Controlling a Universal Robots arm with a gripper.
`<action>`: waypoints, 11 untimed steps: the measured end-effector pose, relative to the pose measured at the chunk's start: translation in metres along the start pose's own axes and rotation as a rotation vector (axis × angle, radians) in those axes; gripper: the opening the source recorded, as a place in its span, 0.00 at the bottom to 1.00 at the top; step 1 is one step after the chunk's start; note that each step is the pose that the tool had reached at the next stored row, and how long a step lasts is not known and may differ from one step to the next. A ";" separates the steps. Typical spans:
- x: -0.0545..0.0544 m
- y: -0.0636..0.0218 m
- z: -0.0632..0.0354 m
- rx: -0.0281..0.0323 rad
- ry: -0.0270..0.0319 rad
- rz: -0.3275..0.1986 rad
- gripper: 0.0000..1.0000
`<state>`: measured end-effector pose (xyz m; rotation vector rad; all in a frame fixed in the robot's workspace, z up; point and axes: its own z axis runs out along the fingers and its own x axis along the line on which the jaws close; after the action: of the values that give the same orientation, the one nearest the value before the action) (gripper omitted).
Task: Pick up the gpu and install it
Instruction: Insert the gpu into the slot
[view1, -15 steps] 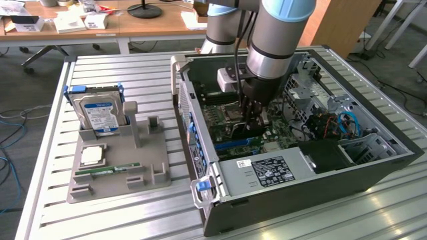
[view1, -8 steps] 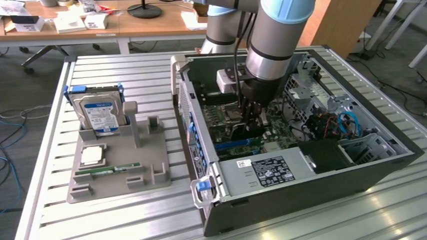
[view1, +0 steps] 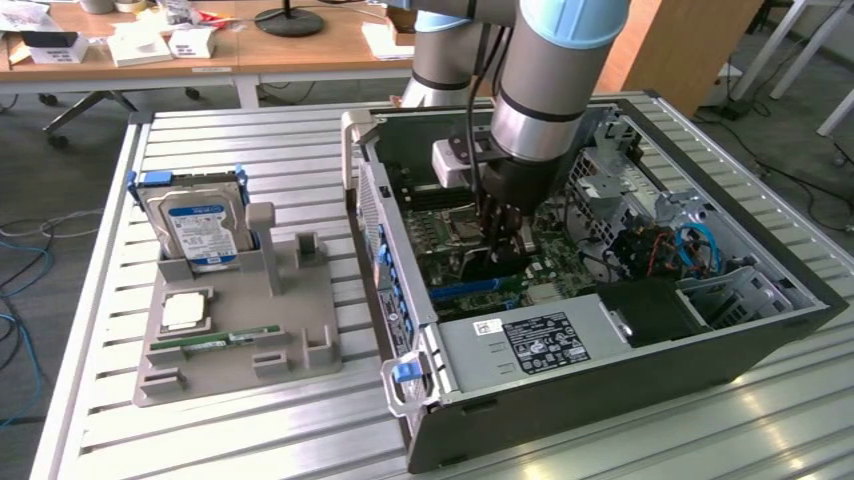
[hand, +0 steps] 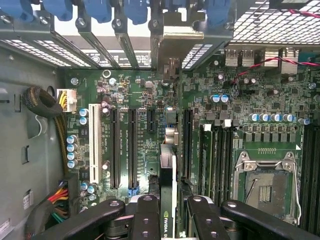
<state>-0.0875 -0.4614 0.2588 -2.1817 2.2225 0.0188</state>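
My gripper (hand: 169, 222) is shut on the gpu (hand: 167, 170), which I see edge-on: a thin dark card with a green logo, held upright between the two black fingers (hand: 146, 215). Its silver bracket (hand: 176, 37) reaches the case's rear slot openings. The card hangs over the green motherboard (hand: 145, 100), between two long black expansion slots (hand: 132, 145). Whether its edge touches a slot I cannot tell. In the exterior view the gripper (view1: 501, 228) is lowered deep into the open computer case (view1: 747, 330), over the motherboard.
A grey fixture tray (view1: 267, 350) on the exterior view's left holds a silver hard drive (view1: 200, 228), a processor chip (view1: 183, 310) and a green RAM stick (view1: 214, 341). The power supply (view1: 527, 342), drive cage (view1: 741, 290) and empty processor socket (hand: 262, 185) crowd the case.
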 end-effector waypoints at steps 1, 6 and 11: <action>0.000 0.0000 0.0000 0.0000 0.0001 0.000 0.26; 0.001 0.0000 0.0000 0.0000 0.0002 0.000 0.26; 0.001 0.0017 0.0000 0.0000 0.0002 0.000 0.26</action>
<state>-0.0892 -0.4624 0.2587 -2.1819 2.2225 0.0186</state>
